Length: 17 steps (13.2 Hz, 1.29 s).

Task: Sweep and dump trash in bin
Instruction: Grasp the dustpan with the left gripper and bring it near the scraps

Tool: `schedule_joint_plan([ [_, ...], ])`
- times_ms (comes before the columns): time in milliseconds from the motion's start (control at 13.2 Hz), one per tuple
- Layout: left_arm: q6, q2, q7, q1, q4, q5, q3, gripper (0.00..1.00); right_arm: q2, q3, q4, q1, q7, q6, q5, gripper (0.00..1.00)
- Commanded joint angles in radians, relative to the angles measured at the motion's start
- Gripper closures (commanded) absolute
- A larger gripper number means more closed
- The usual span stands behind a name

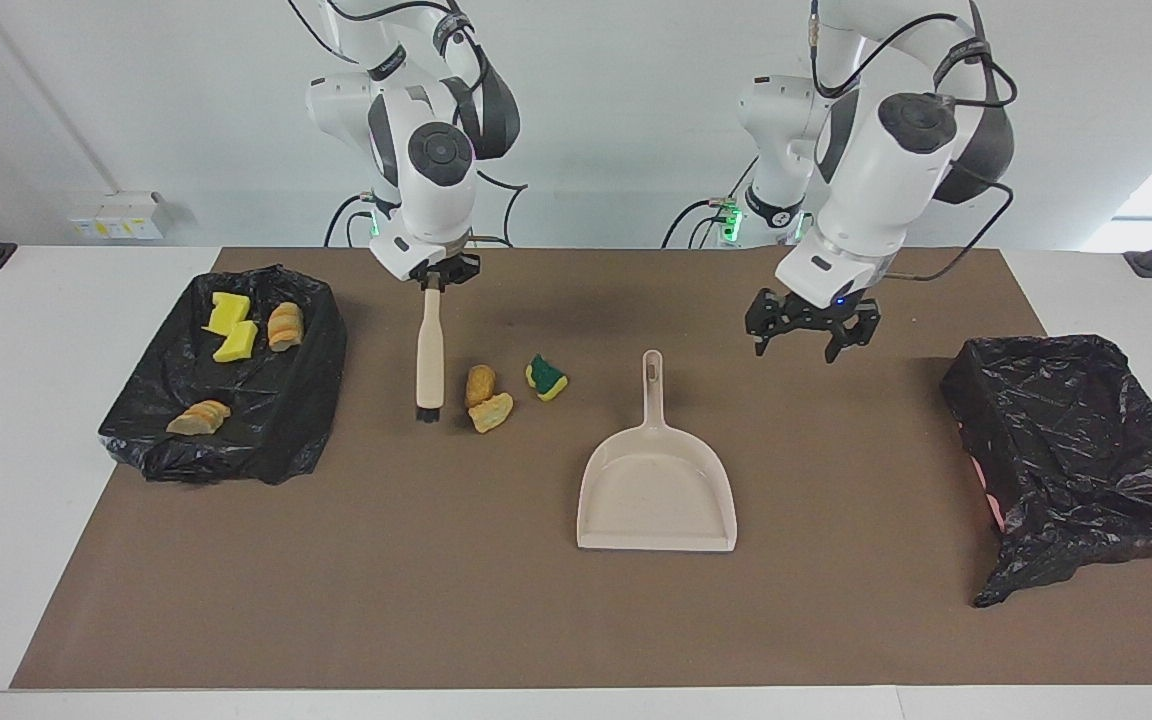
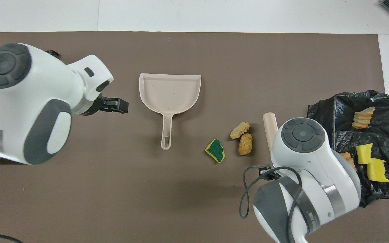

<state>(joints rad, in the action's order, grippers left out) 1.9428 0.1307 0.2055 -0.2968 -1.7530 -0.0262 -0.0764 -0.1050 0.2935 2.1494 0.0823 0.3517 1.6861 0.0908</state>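
Right gripper [image 1: 433, 283] holds brush [image 1: 429, 362] beside loose trash [image 1: 489, 399].

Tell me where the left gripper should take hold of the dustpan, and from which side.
Grip the dustpan by its handle, coming straight down from above. The pan lies flat on the mat, handle pointing toward the robots, narrow enough for the jaws to span; the scoop is too wide. The open left gripper hangs over bare mat beside the handle. Probably close across the handle's width.

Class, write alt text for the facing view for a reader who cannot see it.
The right gripper holds a brush roughly level beside three scraps on a brown mat; the open left gripper hangs near the dustpan handle. Two black-bagged bins flank the mat.
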Motion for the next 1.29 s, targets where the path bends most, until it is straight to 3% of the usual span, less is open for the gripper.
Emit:
schedule_joint_plan([
  [0, 0.12, 0.099, 0.122, -0.103, -0.008, 0.006, 0.018, 0.0, -0.051, 0.007, 0.067, -0.065, -0.118, 0.007, 0.023, 1.0],
  [227, 0.208, 0.159, 0.21, -0.182, -0.031, 0.02, 0.02, 0.0, -0.068, 0.009, 0.106, -0.118, -0.183, 0.036, 0.02, 1.0],
  [606, 0.288, 0.127, 0.239, -0.235, -0.166, 0.034, 0.017, 0.0, -0.074, 0.007, 0.115, -0.137, -0.2, 0.038, 0.001, 1.0],
  [758, 0.294, 0.126, 0.293, -0.236, -0.174, 0.025, 0.017, 0.21, -0.074, 0.007, 0.115, -0.144, -0.218, 0.038, -0.009, 1.0],
  [834, 0.294, 0.126, 0.299, -0.236, -0.172, 0.025, 0.017, 0.5, -0.074, 0.007, 0.116, -0.144, -0.226, 0.038, -0.028, 1.0],
  [909, 0.294, 0.124, 0.295, -0.232, -0.175, 0.023, 0.017, 0.98, -0.076, 0.007, 0.124, -0.144, -0.226, 0.041, -0.031, 1.0],
  [1213, 0.275, 0.127, 0.253, -0.219, -0.163, 0.025, 0.018, 1.0, -0.079, 0.007, 0.138, -0.142, -0.223, 0.066, -0.032, 1.0],
])
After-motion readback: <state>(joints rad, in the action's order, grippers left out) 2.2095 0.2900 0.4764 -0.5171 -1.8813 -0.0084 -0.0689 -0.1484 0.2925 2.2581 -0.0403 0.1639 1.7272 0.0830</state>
